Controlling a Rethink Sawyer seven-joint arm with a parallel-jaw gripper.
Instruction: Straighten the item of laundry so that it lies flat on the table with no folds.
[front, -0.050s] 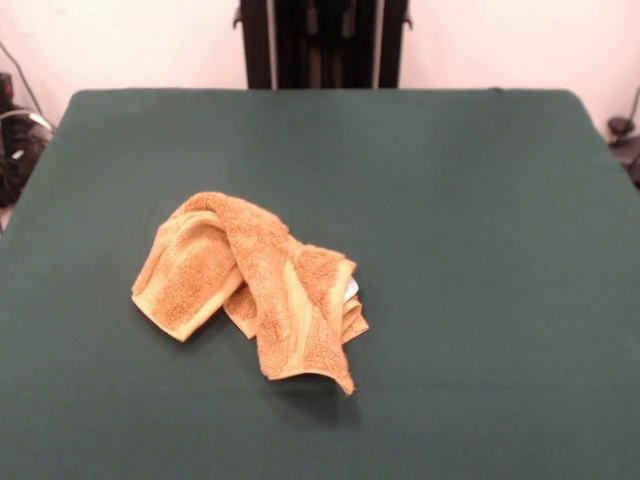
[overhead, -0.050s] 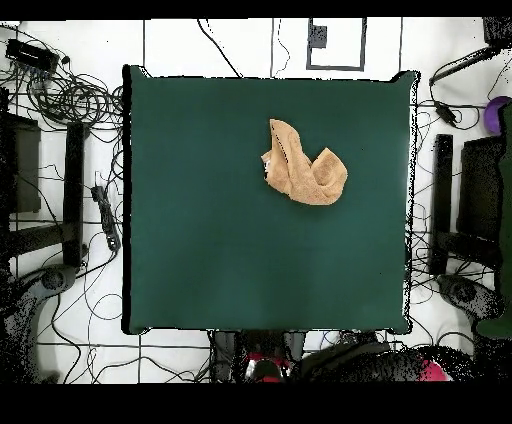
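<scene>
The orange-tan towel (front, -0.050s: 255, 290) (overhead, -0.050s: 303, 165) is seen crumpled and folded over itself on the dark green table (front, -0.050s: 480, 250) (overhead, -0.050s: 210, 220), left of centre in the front view, a small white tag (front, -0.050s: 351, 290) showing at its right edge. The claw is seen in neither view.

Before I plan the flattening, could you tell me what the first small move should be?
Probably bring the arm out over the towel: it lies crumpled and folded over itself on the table, and the gripper shows in neither view.
</scene>
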